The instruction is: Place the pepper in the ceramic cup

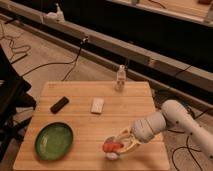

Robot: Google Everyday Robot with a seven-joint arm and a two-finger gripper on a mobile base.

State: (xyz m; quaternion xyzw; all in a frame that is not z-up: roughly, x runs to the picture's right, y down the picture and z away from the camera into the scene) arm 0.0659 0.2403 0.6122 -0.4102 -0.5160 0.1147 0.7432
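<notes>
At the table's near edge, the gripper (118, 144) is closed on the pepper (112, 146), holding it directly over the ceramic cup (113, 154). The green plate (53, 140) lies to the left; farther back sit a black bar (59, 104), a white block (97, 105) and a small clear bottle (120, 78).

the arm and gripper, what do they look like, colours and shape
The arm is smooth, rounded and white to pale grey, built of thick tube-like segments with a bulbous joint near the wrist. A few small dark dots but no loose cables show on it. The gripper at its end, low over the table's near edge, has two pale cream, curved fingers.
</notes>
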